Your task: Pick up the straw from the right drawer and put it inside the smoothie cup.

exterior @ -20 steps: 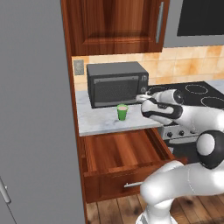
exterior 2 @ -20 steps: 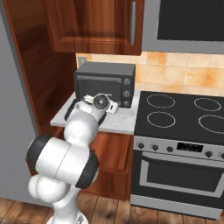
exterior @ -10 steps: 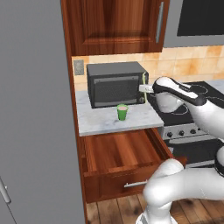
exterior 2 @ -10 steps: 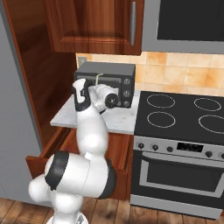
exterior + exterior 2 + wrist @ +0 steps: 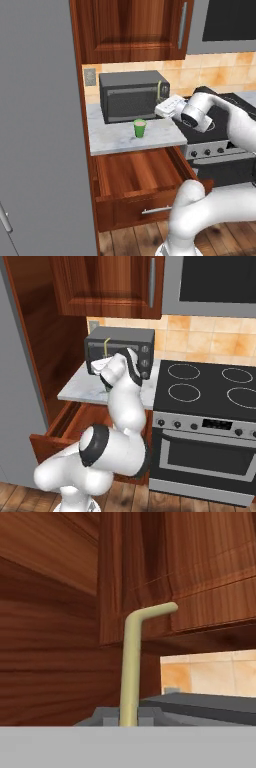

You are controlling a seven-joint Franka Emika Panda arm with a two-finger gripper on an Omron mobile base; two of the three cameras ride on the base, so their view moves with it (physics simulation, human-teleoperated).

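Item: thin pale yellow-tan straw [image 5: 131,672] with bent tip, clenched upright in the jaws for lowering into the small green smoothie cup [image 5: 140,128] near the counter's [image 5: 115,139] front edge.

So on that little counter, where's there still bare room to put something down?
The marble counter is bare along its front edge on both sides of the green cup, most widely at the left front corner. The back is crowded: the microwave takes nearly the whole width. The open drawer below looks bare inside too.
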